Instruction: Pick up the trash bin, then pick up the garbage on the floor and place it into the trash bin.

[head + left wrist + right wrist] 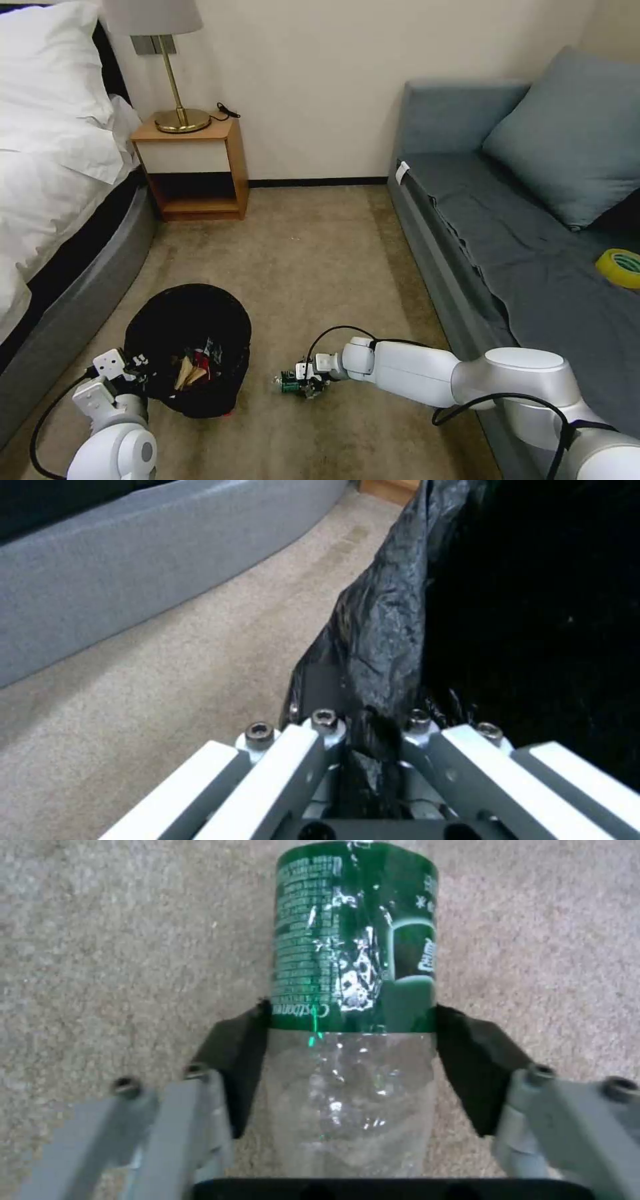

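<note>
The black trash bin leans toward me on the carpet at the lower left. My left gripper is shut on its near rim, and the left wrist view shows the black liner pinched at that gripper. Inside the bin lie crumpled brown paper and a red-and-white wrapper. To the bin's right, a small clear bottle with a green label lies on the floor. My right gripper is closing on the bottle, its black pads on both sides of it.
A bed runs along the left. A wooden nightstand with a brass lamp stands at the back. A grey-blue sofa lines the right, with a yellow tape roll on its seat. Open carpet lies between them.
</note>
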Tool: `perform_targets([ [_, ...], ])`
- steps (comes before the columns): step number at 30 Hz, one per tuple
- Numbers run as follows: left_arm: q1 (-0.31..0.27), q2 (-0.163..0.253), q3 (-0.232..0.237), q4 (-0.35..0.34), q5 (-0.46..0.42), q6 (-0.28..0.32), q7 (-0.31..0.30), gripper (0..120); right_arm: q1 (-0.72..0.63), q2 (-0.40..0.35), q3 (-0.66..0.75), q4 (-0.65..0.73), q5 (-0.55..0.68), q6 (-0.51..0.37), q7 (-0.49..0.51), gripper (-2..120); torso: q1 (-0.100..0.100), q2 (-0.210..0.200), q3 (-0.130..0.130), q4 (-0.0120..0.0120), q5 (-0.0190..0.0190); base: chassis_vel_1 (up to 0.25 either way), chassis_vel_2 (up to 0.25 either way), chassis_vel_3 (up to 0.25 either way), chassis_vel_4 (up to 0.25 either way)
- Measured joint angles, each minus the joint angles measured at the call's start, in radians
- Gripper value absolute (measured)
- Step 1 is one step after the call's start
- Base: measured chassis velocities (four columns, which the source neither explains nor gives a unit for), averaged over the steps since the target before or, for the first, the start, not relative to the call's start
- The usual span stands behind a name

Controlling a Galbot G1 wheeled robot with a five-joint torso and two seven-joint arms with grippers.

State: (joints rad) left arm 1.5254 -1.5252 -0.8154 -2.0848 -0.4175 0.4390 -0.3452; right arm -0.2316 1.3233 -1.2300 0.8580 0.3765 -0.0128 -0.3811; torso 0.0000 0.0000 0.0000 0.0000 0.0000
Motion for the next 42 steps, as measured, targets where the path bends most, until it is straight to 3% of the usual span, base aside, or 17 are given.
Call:
perform_targets([
  [6, -0.001, 0.001, -0.003, 0.0, -0.001, 0.001, 0.0, 2, -0.005, 0.0, 0.004, -0.016, -0.007, 0.03, -0.009, 33, 0.0, 0.0, 0.0, 0.0, 0.0, 0.0, 0.0, 0.0, 0.0],
  [12, 0.0, 0.0, -0.005, 0.001, -0.001, 0.001, 0.0, 2, 0.002, -0.024, 0.031, 0.023, -0.001, 0.043, -0.007, 22, 0.0, 0.0, 0.0, 0.0, 0.0001, 0.0, 0.0, 0.0, 0.0],
  [17, -0.001, 0.002, -0.006, 0.004, -0.001, 0.002, 0.0, 2, 0.03, -0.077, 0.075, 0.078, 0.009, 0.04, -0.003, 19, 0.0, 0.0, 0.0, 0.0001, 0.0001, 0.0, 0.0, 0.0, 0.0],
  [24, -0.008, 0.007, 0.004, 0.011, 0.0, 0.007, 0.0, 2, 0.085, -0.254, 0.199, 0.18, 0.045, 0.04, 0.012, 19, 0.0, 0.0, 0.0, -0.0008, 0.0001, 0.0, 0.0, 0.0, 0.0],
  [27, -0.011, 0.007, 0.008, 0.016, 0.003, 0.007, 0.001, 2, 0.101, -0.296, 0.246, 0.269, 0.085, 0.022, 0.028, 19, 0.0, 0.0, 0.0, -0.0008, 0.0001, 0.0, 0.0, 0.0, 0.0],
  [30, -0.011, 0.006, 0.015, 0.02, 0.009, 0.007, 0.001, 2, 0.114, -0.334, 0.343, 0.483, 0.167, -0.053, 0.076, 19, 0.0, 0.0, 0.0, 0.0002, 0.0001, 0.0, 0.0, 0.0, 0.0],
  [37, -0.014, 0.001, 0.026, 0.02, 0.018, 0.007, 0.002, 2, 0.119, -0.291, 0.389, 0.719, 0.282, -0.144, 0.184, 19, 0.0, 0.0, 0.0, -0.0001, 0.0, 0.0, 0.0, 0.0, 0.0],
  [41, -0.011, 0.0, 0.027, 0.012, 0.024, 0.008, 0.002, 2, 0.121, -0.167, 0.328, 0.773, 0.332, -0.173, 0.273, 19, 0.0, 0.0, 0.0, 0.0002, -0.0004, 0.0, 0.0, 0.0, 0.0],
  [42, -0.011, 0.0, 0.027, 0.012, 0.024, 0.008, 0.002, 2, 0.121, -0.167, 0.328, 0.773, 0.332, -0.173, 0.273, 19, 0.0, 0.0, 0.0, 0.0002, -0.0004, 0.0, 0.0, 0.0, 0.0],
])
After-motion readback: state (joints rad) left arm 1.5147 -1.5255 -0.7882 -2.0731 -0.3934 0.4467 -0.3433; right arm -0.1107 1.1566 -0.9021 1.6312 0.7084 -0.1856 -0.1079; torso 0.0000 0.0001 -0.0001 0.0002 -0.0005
